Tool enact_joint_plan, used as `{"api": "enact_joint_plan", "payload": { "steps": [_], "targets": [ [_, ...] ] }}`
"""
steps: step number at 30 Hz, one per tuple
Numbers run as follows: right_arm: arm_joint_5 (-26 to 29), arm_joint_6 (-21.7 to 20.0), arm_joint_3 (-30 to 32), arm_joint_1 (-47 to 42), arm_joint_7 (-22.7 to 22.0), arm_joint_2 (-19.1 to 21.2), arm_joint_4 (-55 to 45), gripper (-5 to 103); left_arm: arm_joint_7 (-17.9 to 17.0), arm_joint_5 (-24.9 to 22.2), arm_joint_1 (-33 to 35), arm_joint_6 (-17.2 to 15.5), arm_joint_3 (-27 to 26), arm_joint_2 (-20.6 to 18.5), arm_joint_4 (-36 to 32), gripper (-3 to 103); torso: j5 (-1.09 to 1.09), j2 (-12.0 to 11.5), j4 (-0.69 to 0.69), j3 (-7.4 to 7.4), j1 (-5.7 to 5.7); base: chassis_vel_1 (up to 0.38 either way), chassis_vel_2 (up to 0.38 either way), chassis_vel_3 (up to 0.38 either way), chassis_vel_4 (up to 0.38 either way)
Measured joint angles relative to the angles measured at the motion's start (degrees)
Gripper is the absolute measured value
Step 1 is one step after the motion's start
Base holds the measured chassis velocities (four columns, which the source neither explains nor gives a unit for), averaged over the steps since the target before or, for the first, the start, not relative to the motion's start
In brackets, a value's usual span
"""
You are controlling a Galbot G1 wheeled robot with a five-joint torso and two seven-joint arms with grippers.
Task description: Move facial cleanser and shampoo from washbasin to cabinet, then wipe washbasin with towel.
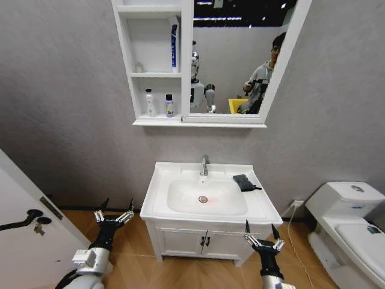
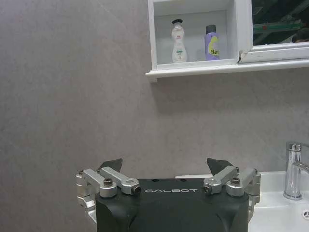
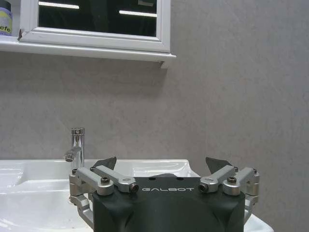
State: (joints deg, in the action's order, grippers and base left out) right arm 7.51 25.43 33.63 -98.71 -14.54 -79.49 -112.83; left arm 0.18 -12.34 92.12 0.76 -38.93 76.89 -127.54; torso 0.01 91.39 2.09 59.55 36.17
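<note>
Up in the cabinet (image 1: 129, 57), bottom shelf, both bottles (image 1: 159, 103) already stand. On the washbasin (image 1: 162, 180) rim the towel (image 1: 245, 182) lies untouched, so wiping remains. My left gripper (image 1: 113, 213) and right gripper (image 1: 262, 236) hover spread, empty.

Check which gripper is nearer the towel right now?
Right. The towel lies on the washbasin's back right rim; the right gripper hangs open just below that front corner. The left gripper, also open, sits off the basin's far left side.
</note>
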Motion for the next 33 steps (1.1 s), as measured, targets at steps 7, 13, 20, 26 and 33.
{"api": "enact_joint_plan", "payload": {
  "steps": [7, 13, 20, 26, 33],
  "targets": [
    [7.01, -14.14, 1.8, 6.35, 0.25, 3.89, -4.55, 100, -0.04, -0.08, -0.09, -0.08, 0.04, -0.05, 0.05, 99, 0.0, 0.01, -0.01, 0.0, -0.01, 0.0, 0.0, 0.0, 0.0],
    [21.84, -32.96, 4.86, 25.16, 3.06, 17.67, 2.47, 100, -0.1, -0.18, -0.14, -0.13, 0.05, -0.09, 0.08, 99, 0.0, -0.01, 0.03, 0.01, 0.01, 0.0, 0.0, 0.0, 0.0],
    [22.5, -33.06, 2.12, 40.5, 10.03, 24.0, 21.14, 100, -0.09, -0.22, -0.17, -0.17, 0.06, -0.11, 0.11, 99, 0.02, -0.01, 0.04, 0.01, 0.02, 0.0, 0.0, 0.0, 0.0],
    [22.37, -30.5, -2.39, 50.96, 15.74, 25.43, 37.47, 100, -0.1, -0.25, -0.18, -0.19, 0.06, -0.12, 0.12, 99, 0.01, -0.01, -0.01, 0.01, 0.01, 0.0, 0.0, 0.0, 0.0],
    [20.65, -26.2, -7.52, 63.26, 21.54, 22.9, 54.64, 100, -0.1, -0.29, -0.19, -0.2, 0.06, -0.14, 0.13, 99, -0.01, -0.01, 0.01, 0.0, 0.02, 0.0, 0.0, 0.0, 0.0]
  ]
}}
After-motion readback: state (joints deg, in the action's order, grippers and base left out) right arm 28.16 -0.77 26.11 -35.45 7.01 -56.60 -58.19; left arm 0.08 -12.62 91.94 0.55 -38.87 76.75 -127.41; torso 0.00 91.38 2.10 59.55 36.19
